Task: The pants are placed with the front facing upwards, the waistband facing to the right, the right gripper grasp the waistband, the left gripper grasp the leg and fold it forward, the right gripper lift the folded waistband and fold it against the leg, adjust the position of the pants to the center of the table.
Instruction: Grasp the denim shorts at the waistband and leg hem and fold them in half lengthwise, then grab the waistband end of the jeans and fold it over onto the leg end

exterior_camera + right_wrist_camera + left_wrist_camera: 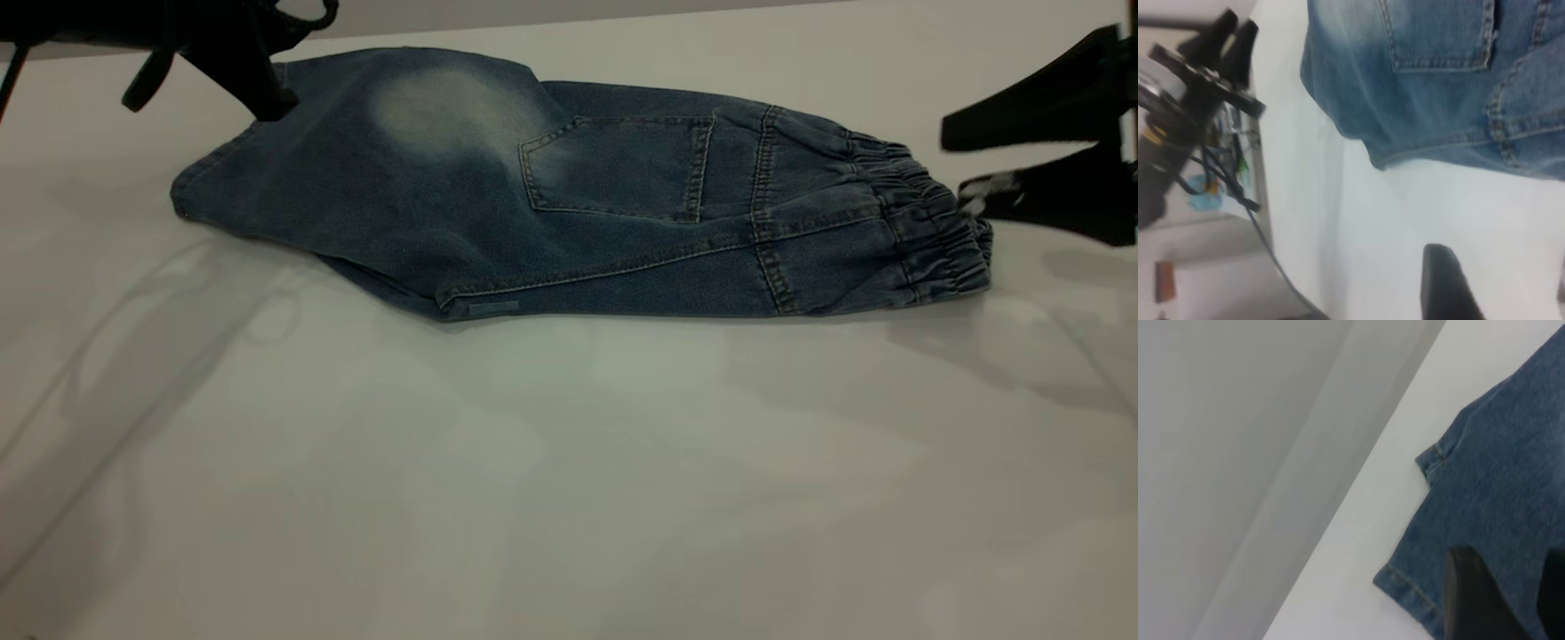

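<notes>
Bare white table (569,498) fills the ext view's foreground; behind it the pants (569,196) lie folded lengthwise, waistband (925,227) toward the right, leg hem left; left gripper (267,98) tip sits at the far leg edge, fingers' state can't tell; right gripper (1022,169) hangs just beside the waistband, fingers apart, holding nothing. Left wrist: dark fingers (1471,600) over denim by the hem corner. Right wrist: one black finger (1441,283) above table, pants apart from it.
</notes>
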Tool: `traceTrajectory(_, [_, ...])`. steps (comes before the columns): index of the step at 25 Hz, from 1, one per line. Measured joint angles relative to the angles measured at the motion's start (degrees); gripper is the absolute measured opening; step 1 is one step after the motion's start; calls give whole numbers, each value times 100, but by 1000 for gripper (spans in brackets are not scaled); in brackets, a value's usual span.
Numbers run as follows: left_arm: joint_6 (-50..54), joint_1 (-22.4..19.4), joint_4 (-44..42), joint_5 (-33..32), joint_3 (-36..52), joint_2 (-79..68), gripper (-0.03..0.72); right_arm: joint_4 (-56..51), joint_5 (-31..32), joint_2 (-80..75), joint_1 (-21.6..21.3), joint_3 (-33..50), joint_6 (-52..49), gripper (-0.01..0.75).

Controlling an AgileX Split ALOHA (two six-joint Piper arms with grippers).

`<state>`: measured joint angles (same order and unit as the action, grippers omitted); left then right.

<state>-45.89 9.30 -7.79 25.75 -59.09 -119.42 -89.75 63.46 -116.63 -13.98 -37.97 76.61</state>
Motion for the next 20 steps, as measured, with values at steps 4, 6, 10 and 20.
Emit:
traceTrajectory(4, [-6,0,18,-12,0,41,251,-76,-662,0,506,-16,-25,368])
traceTrajectory(6, [27,0,18,-54,0,109,251,-222,-1006,0,790,-19,-56,427])
traceTrajectory(10, [154,0,20,-245,0,268,253,-673,-1682,0,1217,-23,-258,546])
traceTrajectory(20, [623,0,1,-125,0,367,267,-894,-1930,-400,1223,-405,-1745,605])
